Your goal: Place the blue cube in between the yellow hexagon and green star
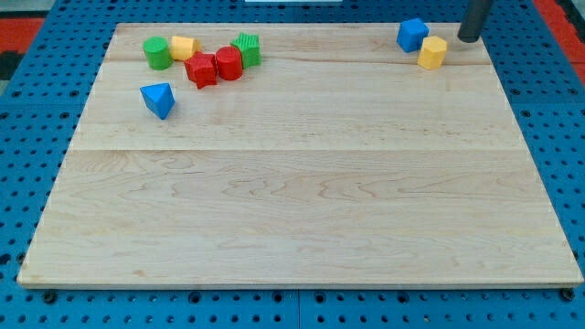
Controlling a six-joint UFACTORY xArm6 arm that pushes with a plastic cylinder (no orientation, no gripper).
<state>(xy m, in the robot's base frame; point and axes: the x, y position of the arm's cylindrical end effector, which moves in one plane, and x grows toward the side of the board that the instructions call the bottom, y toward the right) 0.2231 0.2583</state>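
The blue cube (412, 35) sits near the view's top right corner of the wooden board (302, 201). A yellow block (432, 52), roughly hexagonal, touches its lower right side. The green star (247, 48) is at the top left, in a cluster with a second yellow block (184, 47) whose shape I cannot make out. My dark rod comes in at the top right; my tip (468, 39) is just right of the blue cube and above right of the yellow block, apart from both.
In the top-left cluster are a green cylinder (157, 52), a red star (201, 69) and a red rounded block (228, 63). A blue triangular block (158, 99) lies below them. Blue pegboard (27, 164) surrounds the board.
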